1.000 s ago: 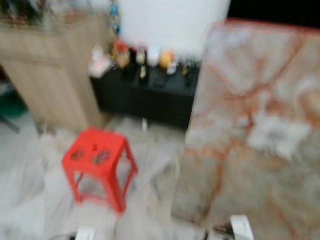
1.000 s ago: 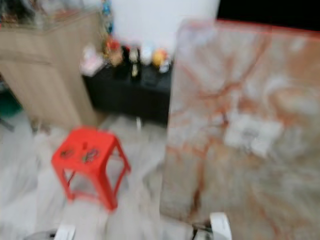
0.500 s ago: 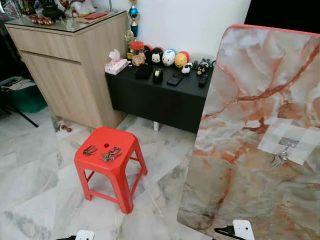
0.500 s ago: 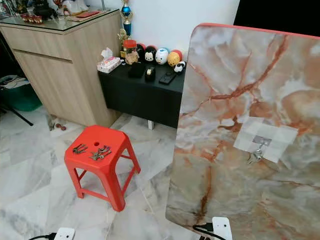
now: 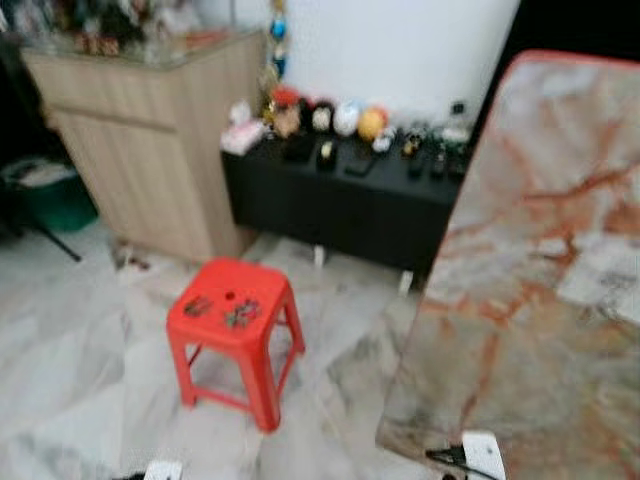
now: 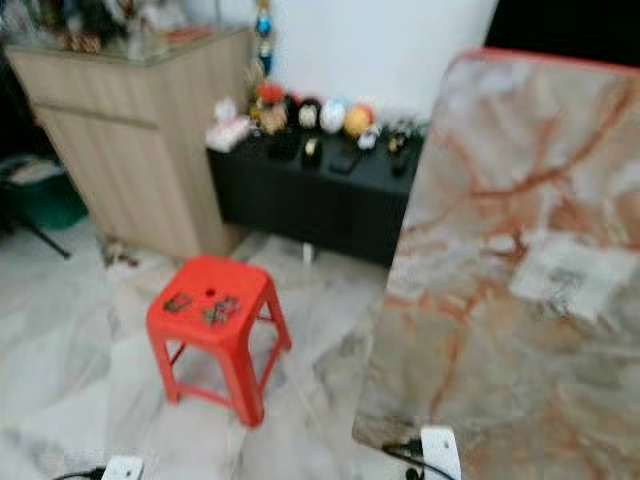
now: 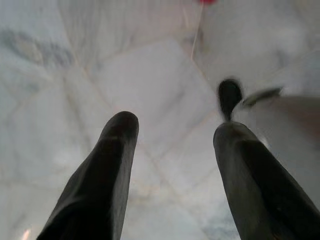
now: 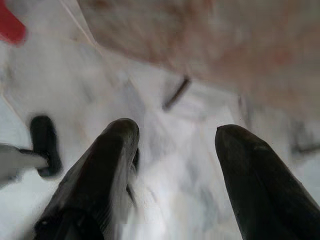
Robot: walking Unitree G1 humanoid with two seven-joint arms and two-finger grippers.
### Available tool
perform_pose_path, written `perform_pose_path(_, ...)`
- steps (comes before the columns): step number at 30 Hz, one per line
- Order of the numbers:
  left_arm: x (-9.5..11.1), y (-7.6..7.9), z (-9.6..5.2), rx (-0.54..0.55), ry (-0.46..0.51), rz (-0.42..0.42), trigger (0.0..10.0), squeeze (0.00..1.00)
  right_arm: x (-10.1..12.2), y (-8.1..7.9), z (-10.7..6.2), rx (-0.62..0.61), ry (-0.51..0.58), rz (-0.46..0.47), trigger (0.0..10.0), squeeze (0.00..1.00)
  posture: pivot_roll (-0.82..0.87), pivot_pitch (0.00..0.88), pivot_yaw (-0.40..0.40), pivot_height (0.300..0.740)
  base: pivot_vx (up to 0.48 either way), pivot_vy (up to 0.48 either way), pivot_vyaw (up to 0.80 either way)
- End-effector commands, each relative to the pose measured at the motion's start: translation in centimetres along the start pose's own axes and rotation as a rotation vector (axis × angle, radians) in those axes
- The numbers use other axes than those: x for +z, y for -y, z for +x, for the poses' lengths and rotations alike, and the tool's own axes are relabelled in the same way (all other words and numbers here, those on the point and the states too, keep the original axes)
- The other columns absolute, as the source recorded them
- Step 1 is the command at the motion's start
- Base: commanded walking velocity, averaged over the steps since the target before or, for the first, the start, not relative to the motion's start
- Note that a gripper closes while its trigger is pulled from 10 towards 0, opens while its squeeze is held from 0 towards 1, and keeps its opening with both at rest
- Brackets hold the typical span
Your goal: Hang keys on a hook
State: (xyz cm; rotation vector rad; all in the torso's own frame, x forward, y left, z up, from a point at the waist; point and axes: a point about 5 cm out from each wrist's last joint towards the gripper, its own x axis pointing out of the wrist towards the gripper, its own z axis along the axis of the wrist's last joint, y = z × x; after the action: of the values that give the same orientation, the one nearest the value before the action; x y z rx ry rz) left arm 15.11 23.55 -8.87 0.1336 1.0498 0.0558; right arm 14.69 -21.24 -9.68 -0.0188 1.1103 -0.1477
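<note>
Two bunches of keys [image 5: 198, 306] [image 5: 240, 315] lie on top of a red plastic stool [image 5: 235, 345] on the marble floor. To its right stands a tall marble-patterned panel [image 6: 480, 300] with a white patch [image 6: 572, 280] on it; the hook there is blurred. My left gripper [image 7: 175, 130] hangs open over the bare floor, nothing between its fingers. My right gripper [image 8: 175, 132] is open too, low over the floor near the panel's foot.
A wooden cabinet [image 5: 150, 140] stands at the back left, with a low black cabinet [image 5: 340, 205] carrying small figurines beside it. A green bin [image 5: 55, 195] sits far left. The white blocks [image 5: 483, 452] [image 6: 122, 467] with cables are parts of my own grippers.
The whole picture has shifted a little and gone blurred again, so the camera moved. The stool, keys and panel stay where they were.
</note>
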Motion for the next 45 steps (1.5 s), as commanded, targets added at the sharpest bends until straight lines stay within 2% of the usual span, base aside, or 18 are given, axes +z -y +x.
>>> perform_pose_path(1,-0.72,-0.48,-0.16,0.008,-0.028,0.01,10.0,0.0,0.94,-0.56,0.1,0.01,0.029,0.004,10.0,0.0,0.01,0.0,-0.038,0.74,0.0,0.394,0.0)
perform_pose_path(45,-0.34,-0.83,-0.13,0.034,-0.014,-0.028,10.0,0.0,1.56,-0.65,0.11,-0.011,0.071,0.029,10.0,0.0,0.01,0.0,-0.043,0.74,0.0,0.394,0.0)
